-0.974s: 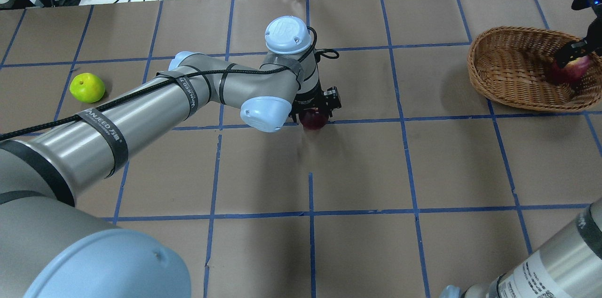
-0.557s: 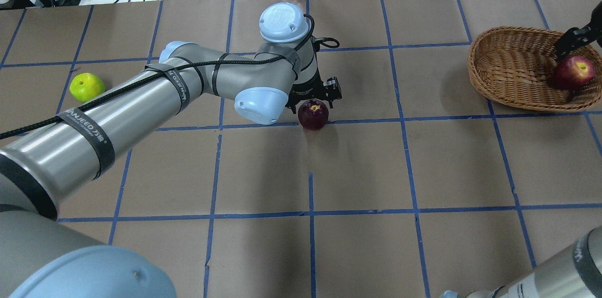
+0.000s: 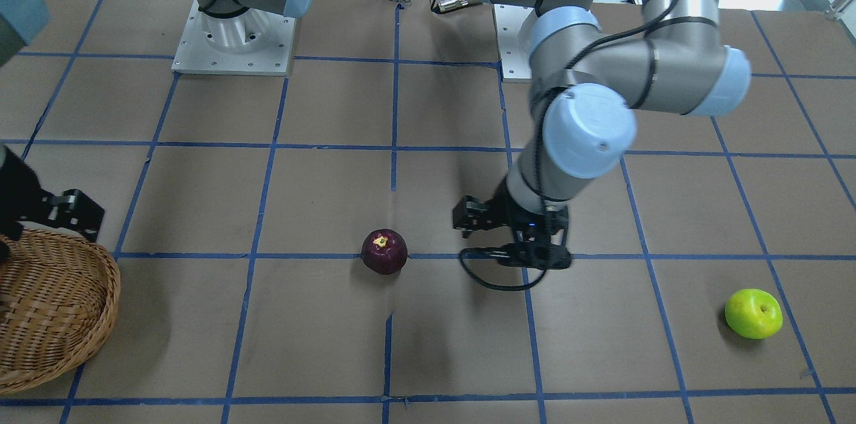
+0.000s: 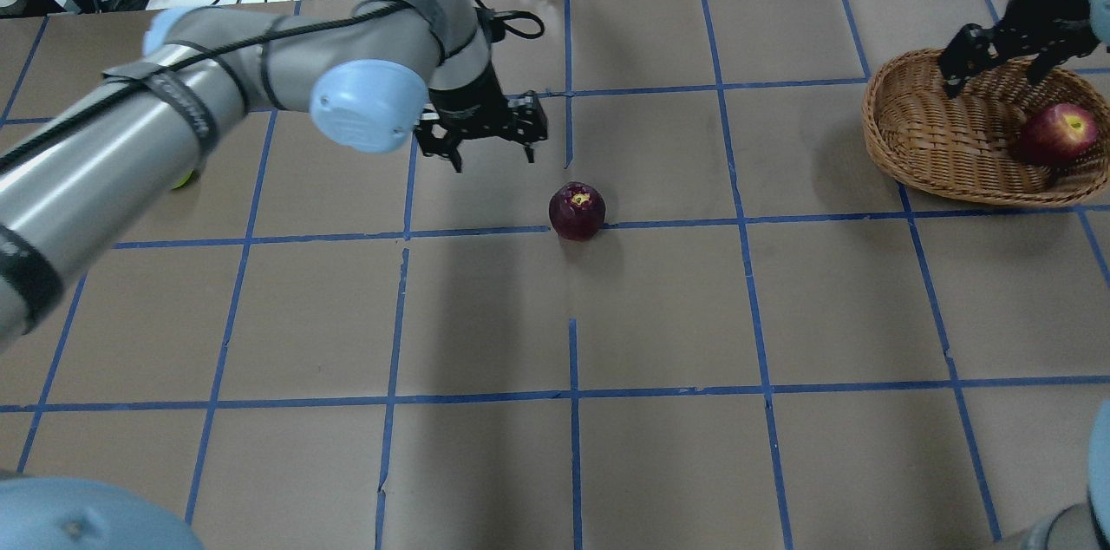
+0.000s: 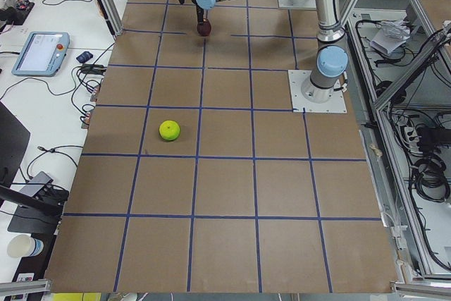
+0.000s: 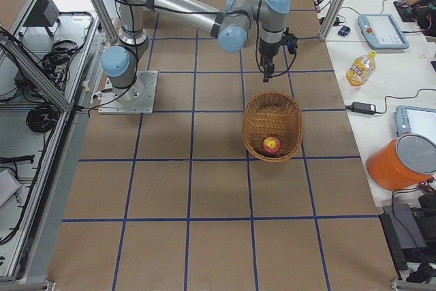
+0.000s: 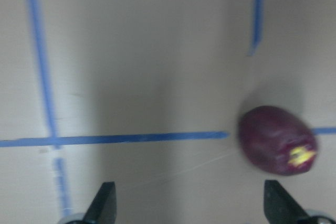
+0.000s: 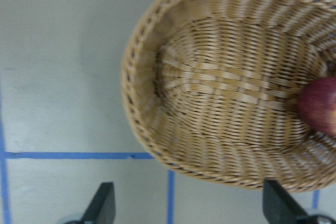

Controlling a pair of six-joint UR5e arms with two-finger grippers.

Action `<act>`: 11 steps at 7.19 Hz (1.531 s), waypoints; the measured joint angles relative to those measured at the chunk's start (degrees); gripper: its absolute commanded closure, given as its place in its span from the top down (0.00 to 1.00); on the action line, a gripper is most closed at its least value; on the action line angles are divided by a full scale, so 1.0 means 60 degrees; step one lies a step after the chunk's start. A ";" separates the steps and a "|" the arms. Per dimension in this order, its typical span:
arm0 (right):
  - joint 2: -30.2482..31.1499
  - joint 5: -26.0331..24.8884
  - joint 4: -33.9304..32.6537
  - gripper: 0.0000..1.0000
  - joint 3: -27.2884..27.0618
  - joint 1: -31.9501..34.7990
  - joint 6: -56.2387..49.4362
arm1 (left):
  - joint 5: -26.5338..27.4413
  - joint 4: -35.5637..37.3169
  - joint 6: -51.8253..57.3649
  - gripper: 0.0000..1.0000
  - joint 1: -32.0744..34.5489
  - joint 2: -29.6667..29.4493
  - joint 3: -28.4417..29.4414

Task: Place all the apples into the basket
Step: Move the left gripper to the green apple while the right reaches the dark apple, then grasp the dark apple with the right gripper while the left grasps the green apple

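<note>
**Wicker basket (image 4: 936, 142) loaded with one of three apples**

The maroon apple (image 4: 577, 211), round with a yellowish stem dip facing up, sits on a blue tape line near the middle of the surface (image 4: 659, 316). The left pincer (image 4: 492, 158) hangs near it without touching, jaws wide and empty. The red apple (image 4: 1056, 134) lies inside the basket against its wall. The right pincer (image 4: 993, 77) hovers over the basket's rim, spread wide, holding nothing. The green apple (image 3: 753, 313) rests on the surface well apart from both. Count: three apples, one basket, two pincers.
</note>
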State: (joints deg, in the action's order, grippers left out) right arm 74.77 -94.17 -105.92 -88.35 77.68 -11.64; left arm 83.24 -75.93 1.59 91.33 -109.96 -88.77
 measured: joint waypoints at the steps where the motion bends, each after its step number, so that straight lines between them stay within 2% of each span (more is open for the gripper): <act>1: -0.0004 0.0244 0.0079 1.00 -0.0028 0.0967 0.1430 | 0.0171 -0.0171 0.1403 1.00 -0.1140 0.0086 0.0006; 3: -0.0395 0.0952 0.0091 1.00 -0.0054 0.2552 0.3649 | 0.0914 0.0208 0.3768 1.00 -0.3126 -0.0298 0.0162; 5: -0.0980 0.1154 -0.0388 1.00 -0.0021 0.3729 0.5372 | 0.1233 0.1417 0.4455 1.00 -0.4148 -0.1050 0.0255; 7: -0.1537 0.1420 -0.1048 1.00 -0.0015 0.4455 0.6185 | 0.1552 0.2314 0.4630 1.00 -0.4517 -0.1642 0.0512; 11: -0.2330 0.2023 -0.1515 1.00 -0.0024 0.4911 0.6411 | 0.1903 0.2568 0.5609 1.00 -0.5021 -0.2566 0.1087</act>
State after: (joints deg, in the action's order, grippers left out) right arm 60.79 -82.04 -115.01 -88.50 107.15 26.82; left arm 94.65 -60.53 35.24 61.20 -125.36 -82.25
